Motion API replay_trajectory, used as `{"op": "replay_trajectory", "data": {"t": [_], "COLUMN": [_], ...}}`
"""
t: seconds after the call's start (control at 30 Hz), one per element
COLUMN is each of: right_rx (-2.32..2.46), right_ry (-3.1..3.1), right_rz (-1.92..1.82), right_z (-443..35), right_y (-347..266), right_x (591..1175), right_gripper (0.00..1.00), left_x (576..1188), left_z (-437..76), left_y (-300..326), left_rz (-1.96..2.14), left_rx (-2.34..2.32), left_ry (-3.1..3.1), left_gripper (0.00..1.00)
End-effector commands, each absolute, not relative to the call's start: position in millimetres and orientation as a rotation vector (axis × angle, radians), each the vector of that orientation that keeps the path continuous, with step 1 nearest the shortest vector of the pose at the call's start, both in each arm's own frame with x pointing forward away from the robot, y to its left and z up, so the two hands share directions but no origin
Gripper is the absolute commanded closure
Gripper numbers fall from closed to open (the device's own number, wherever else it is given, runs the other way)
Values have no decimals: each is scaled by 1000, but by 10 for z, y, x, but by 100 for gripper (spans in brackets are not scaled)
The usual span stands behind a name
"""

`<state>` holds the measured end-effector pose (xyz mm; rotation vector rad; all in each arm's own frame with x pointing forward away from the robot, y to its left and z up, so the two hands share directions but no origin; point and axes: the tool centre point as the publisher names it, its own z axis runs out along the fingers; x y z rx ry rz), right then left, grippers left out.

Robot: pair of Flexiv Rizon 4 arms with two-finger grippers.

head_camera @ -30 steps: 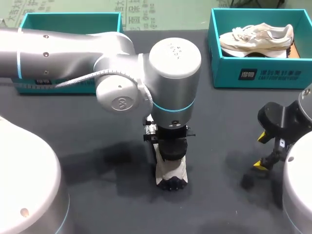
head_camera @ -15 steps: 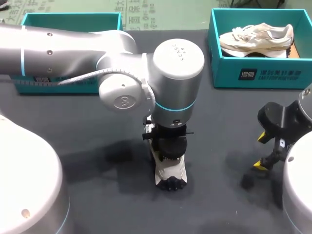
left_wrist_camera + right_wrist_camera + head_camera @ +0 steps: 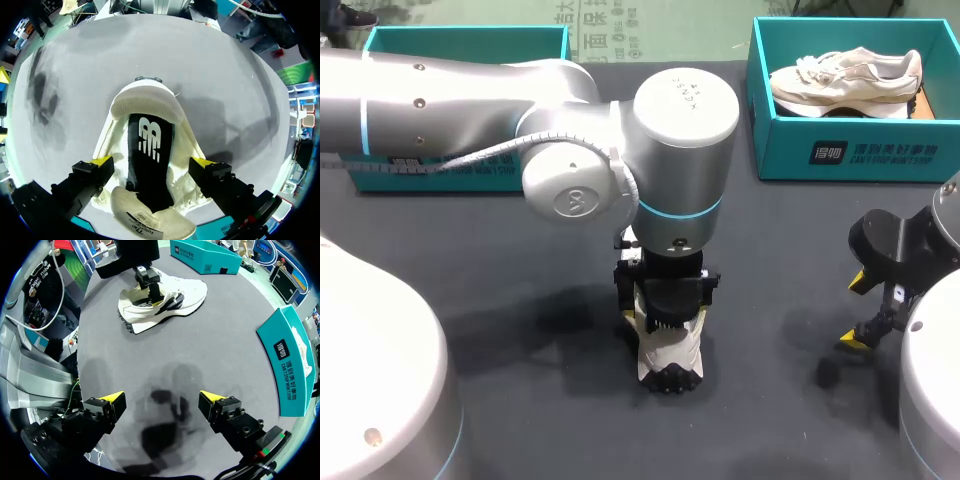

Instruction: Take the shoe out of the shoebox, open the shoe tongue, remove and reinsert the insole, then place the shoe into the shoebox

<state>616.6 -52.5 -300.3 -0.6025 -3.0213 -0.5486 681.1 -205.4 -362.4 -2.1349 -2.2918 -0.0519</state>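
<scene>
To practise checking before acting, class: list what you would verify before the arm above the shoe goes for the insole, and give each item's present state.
1. Shoe out of its box, resting on the table: ok.
2. Tongue folded open: ok.
3. Insole exposed beneath the left gripper: ok.
4. Left gripper's hold on the shoe: cannot tell.
5. Right gripper away from the shoe, jaws open, nothing between them: ok.
</scene>
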Motion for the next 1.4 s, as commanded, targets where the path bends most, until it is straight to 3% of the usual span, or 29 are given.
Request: {"op": "replay_trajectory", "data": {"t": [0.03,1.4], "right_rx": [-604,-604], "right_ry": [-3025,-3025], "right_rz": [-549,-549], "right_z": [-2998,-2998], "right_y": [-529,-529], "right_x": [6141,6141], "right_gripper": [0,0], "left_x": [6759,7508], "left_z": [-3591,-3215], "left_y": [-2007,-1891], "left_rz": [-60,18], "left_rx": [-2152,-2092], "left_ry": [-2285,-2325], "left_gripper": [0,0]}}
